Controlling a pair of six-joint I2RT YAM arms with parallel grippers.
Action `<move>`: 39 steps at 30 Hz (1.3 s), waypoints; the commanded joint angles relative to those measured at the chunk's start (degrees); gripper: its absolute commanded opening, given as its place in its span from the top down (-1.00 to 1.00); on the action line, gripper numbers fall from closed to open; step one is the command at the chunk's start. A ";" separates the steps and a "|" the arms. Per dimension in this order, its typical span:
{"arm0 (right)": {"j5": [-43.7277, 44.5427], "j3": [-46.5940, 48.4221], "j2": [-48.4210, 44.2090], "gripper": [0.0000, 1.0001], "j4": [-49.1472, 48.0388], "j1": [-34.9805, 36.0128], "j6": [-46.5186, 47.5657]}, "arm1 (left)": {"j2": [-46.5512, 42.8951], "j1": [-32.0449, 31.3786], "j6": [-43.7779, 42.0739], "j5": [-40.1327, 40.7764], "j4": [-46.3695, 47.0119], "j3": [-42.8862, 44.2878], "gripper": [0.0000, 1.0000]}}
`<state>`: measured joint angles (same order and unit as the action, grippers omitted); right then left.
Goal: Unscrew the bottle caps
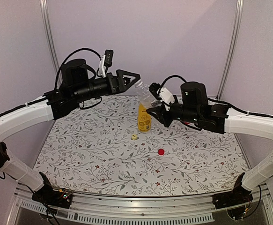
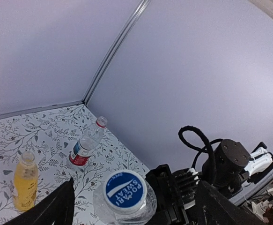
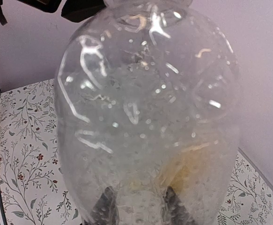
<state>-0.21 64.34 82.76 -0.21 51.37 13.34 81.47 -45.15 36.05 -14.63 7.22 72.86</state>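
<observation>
Two caps, yellow cap and red cap, lie just nearer me than the orange bottle. Raised close by it, my right gripper pinches the clear bottle. My left gripper has its fingers spread, one on each side of the blue cap.

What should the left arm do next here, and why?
Probably close the left gripper on the blue cap and twist: its jaws stand open either side of the cap, which sits on the clear bottle held by the right gripper.
</observation>
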 commanded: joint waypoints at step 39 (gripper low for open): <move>-42.89 -0.17 -1.55 0.50 -1.98 -3.91 -6.57 | 2.17 3.79 -14.16 -40.95 21.16 -1.59 0.10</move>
<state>-42.00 63.22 81.01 -0.93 47.92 7.29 83.05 -41.71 21.39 -54.63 26.98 69.82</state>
